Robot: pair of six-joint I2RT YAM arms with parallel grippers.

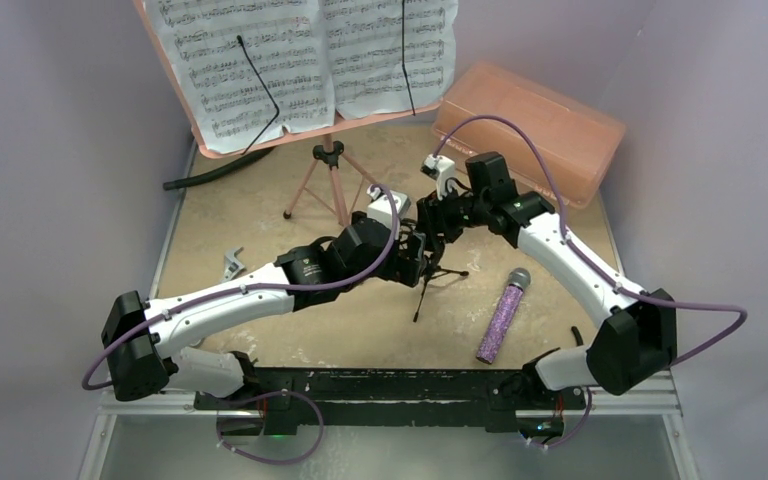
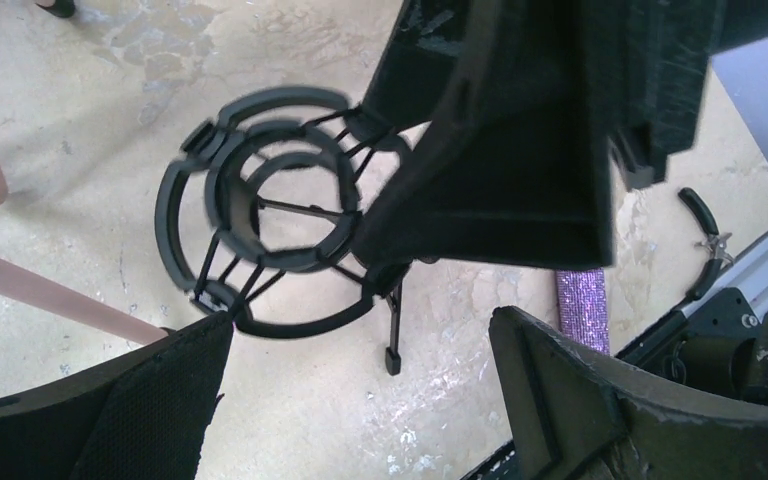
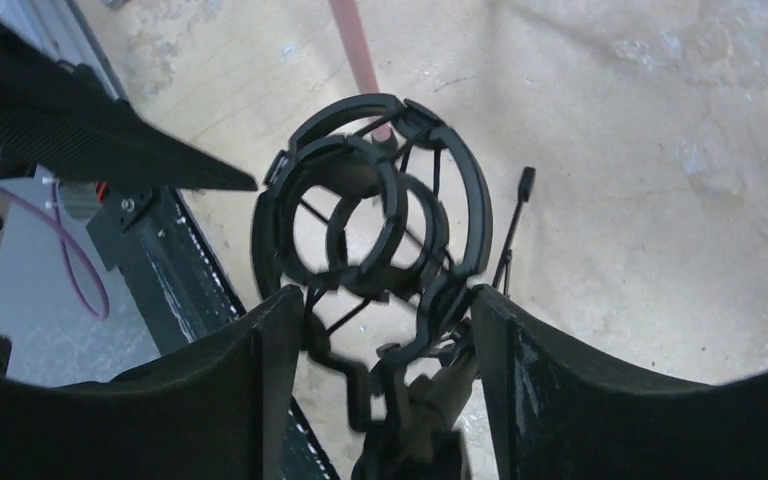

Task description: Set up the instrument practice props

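Note:
The pink music stand [image 1: 337, 192] stands at the back on its tripod legs, with white sheet-music pages [image 1: 300, 60] spread on it. The black tripod mic stand [image 1: 428, 280] stands mid-table. Its ring mount [image 2: 175, 215] shows in both wrist views [image 3: 480, 210]. My right gripper [image 1: 438, 222] reaches down on it, and its fingers [image 3: 385, 300] press both sides of the mount's lower bracket. My left gripper [image 1: 415, 255] is open [image 2: 360, 330] beside the mount, its left fingertip [image 2: 215, 335] at the ring's rim. The purple glitter microphone [image 1: 503, 315] lies on the table to the right.
A salmon plastic box [image 1: 530, 115] sits at the back right. A small metal tool [image 1: 232, 263] lies behind the left arm. Black-handled pliers [image 2: 705, 240] lie near the front rail. A black hose [image 1: 205, 172] lies at the back left. Walls close both sides.

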